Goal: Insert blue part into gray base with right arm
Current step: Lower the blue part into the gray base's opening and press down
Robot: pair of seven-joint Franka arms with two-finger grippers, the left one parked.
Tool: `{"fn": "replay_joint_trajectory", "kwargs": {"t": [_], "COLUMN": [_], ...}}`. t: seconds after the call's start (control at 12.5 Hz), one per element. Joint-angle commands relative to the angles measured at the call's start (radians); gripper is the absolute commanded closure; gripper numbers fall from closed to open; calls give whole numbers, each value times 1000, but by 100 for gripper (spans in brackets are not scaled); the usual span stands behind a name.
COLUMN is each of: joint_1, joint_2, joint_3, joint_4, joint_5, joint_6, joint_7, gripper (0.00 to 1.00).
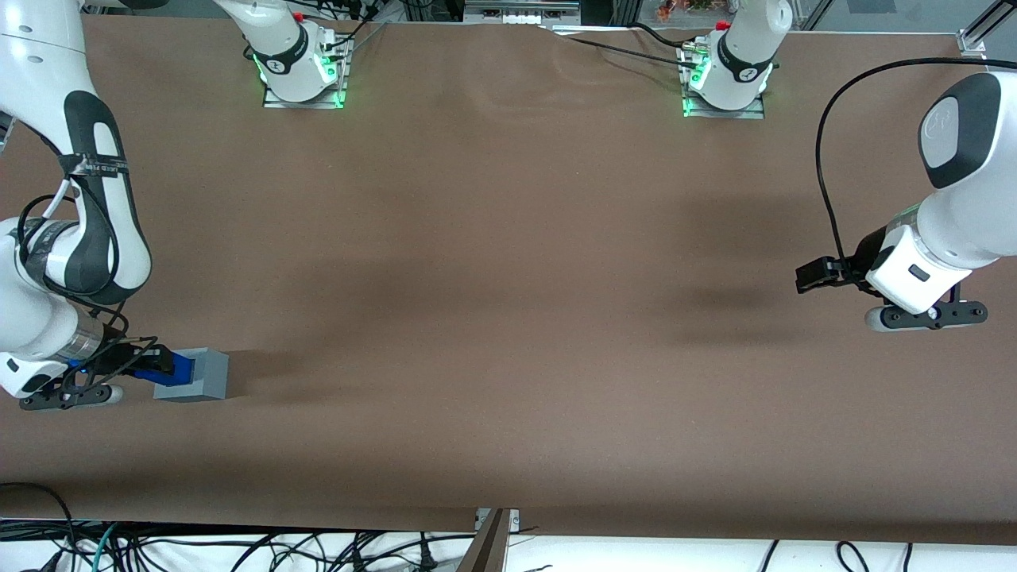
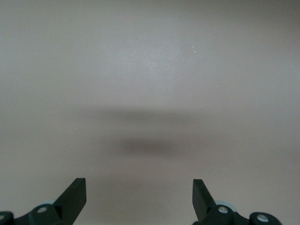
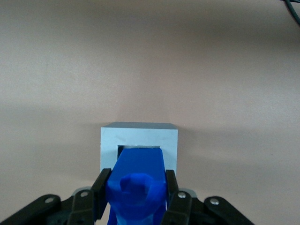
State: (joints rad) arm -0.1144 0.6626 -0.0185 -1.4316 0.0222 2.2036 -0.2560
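The gray base (image 1: 199,375) stands on the brown table at the working arm's end, near the front camera's side. My right gripper (image 1: 151,364) is shut on the blue part (image 1: 168,369) and holds it at the base's top. In the right wrist view the blue part (image 3: 138,180) sits clamped between the two black fingers (image 3: 100,192), its tip reaching into the square recess of the gray base (image 3: 139,138). How deep it sits in the recess is hidden by the part itself.
The brown table (image 1: 508,262) stretches wide toward the parked arm's end. Two arm mounts with green lights (image 1: 302,75) stand at the table's edge farthest from the front camera. Cables (image 1: 238,548) lie below the table's near edge.
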Motion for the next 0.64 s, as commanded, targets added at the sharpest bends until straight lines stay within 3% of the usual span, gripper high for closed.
{"fn": "replay_joint_trajectory", "kwargs": {"t": [0.0,0.56], "joint_1": [-11,-8], "joint_2": [40,60], "joint_3": [15,18], "joint_4": [19,17], "joint_5": [21,47], "joint_6": [19,18], "joint_7": [-12,-12], "gripper": [67,67]}}
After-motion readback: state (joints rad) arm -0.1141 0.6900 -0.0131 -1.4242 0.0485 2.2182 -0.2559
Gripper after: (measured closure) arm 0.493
